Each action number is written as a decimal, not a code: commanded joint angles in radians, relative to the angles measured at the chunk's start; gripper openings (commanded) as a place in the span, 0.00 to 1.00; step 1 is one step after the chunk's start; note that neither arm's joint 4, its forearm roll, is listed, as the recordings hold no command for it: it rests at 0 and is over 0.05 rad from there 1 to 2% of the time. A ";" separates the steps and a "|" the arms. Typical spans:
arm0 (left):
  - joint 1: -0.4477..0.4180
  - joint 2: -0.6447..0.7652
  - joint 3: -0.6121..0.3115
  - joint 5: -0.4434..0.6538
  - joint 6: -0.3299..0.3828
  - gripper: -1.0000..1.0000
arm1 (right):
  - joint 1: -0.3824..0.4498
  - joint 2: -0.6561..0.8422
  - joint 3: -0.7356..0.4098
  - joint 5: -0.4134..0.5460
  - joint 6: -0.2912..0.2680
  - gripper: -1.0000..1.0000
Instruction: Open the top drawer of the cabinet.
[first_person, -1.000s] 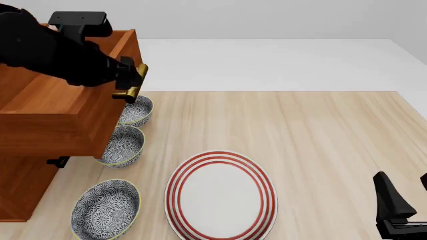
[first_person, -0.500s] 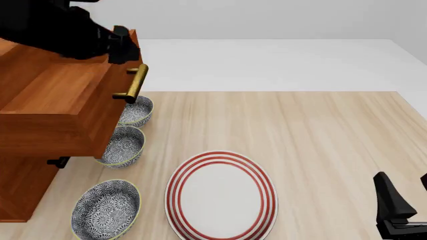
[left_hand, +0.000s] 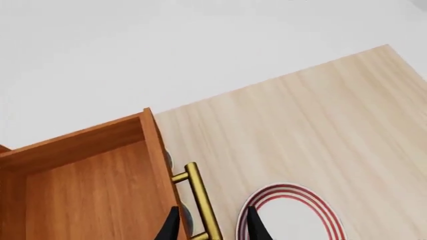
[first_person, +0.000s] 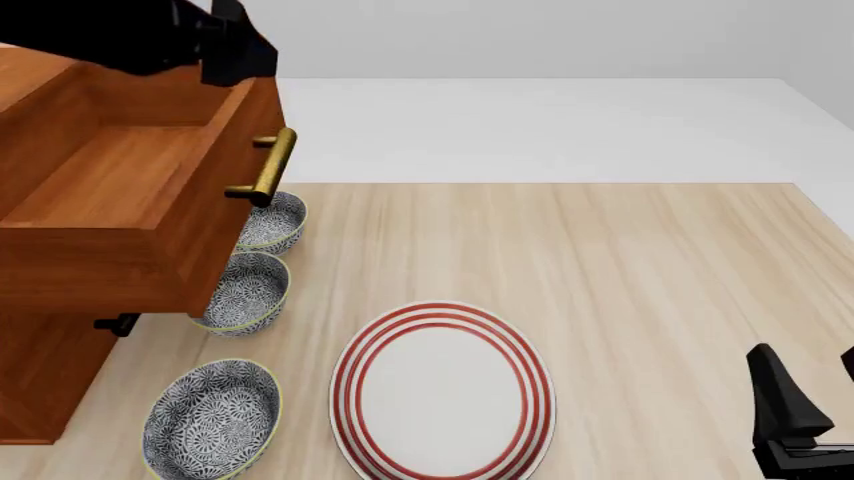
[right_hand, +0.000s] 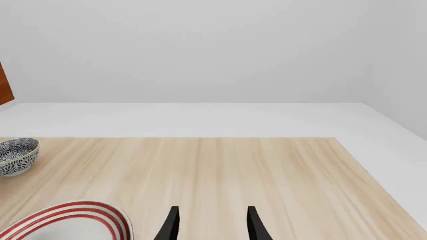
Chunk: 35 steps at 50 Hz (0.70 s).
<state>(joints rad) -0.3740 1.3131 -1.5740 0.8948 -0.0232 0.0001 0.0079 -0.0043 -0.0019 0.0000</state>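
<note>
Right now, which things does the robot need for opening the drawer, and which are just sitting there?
For the job:
top drawer, pulled out
its brass handle
cabinet
left gripper, open above the handle

Just lying about:
three patterned bowls
red-striped plate
right gripper, open and idle

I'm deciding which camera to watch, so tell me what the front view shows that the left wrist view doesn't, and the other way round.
Only the front view shows the three patterned bowls, the cabinet body below the drawer, and the right gripper low at the right. Only the left wrist view shows the left gripper open, its fingertips on either side of the handle, above it. Both show the pulled-out top drawer, its brass handle, the striped plate and the table.
</note>
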 joint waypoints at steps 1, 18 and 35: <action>-0.012 -0.013 -0.001 0.002 0.004 1.00 | 0.000 0.000 0.000 0.000 0.000 1.00; -0.068 -0.038 0.013 -0.013 -0.001 1.00 | 0.000 0.000 0.000 0.000 0.000 1.00; -0.144 -0.030 0.032 -0.062 -0.009 1.00 | 0.000 0.000 0.000 0.000 0.000 1.00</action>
<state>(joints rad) -0.4815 1.2790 -1.5485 0.8570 -0.0267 0.0001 0.0079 -0.0043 -0.0019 0.0000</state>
